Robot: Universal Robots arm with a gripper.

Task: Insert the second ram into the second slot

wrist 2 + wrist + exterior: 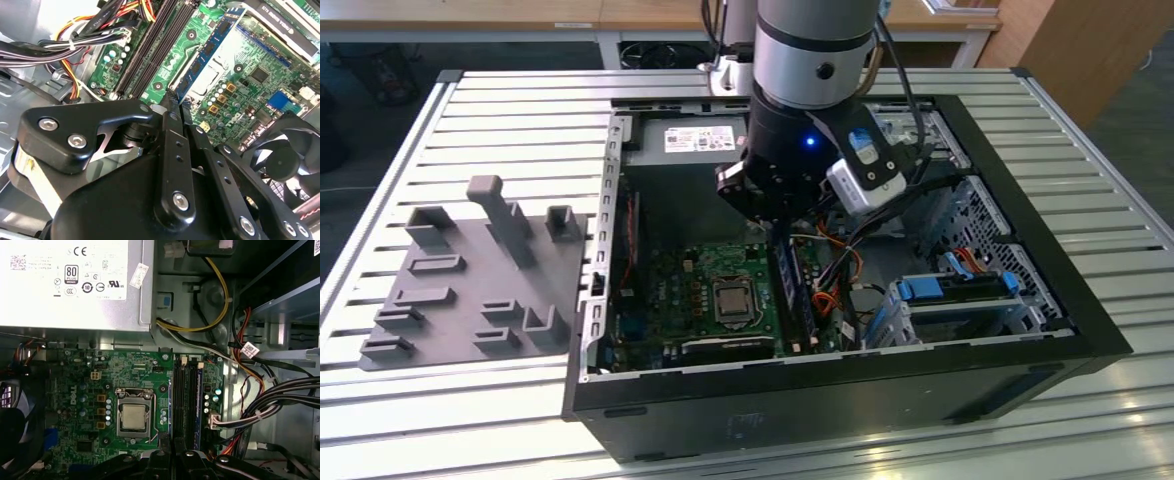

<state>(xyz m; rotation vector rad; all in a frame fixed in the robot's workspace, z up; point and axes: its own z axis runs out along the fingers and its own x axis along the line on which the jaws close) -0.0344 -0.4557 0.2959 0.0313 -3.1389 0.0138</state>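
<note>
Dead centre of the exterior view, the matte black gripper (774,222) is down inside the open dark metal case (854,400). Its slim jaws look pinched together on the near end of the second ram (207,52). That thin, flat blue board stands on edge along the long black memory slots (185,400), just beside the square metal CPU socket (132,417) on the green motherboard (100,375).

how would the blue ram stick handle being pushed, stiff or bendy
Probably stiff: the second ram shows straight and flat, with no sag beyond the gripper. Likely light, being so thin. A board that thin, with bare parts on its face, could well crack if pushed crooked.
</note>
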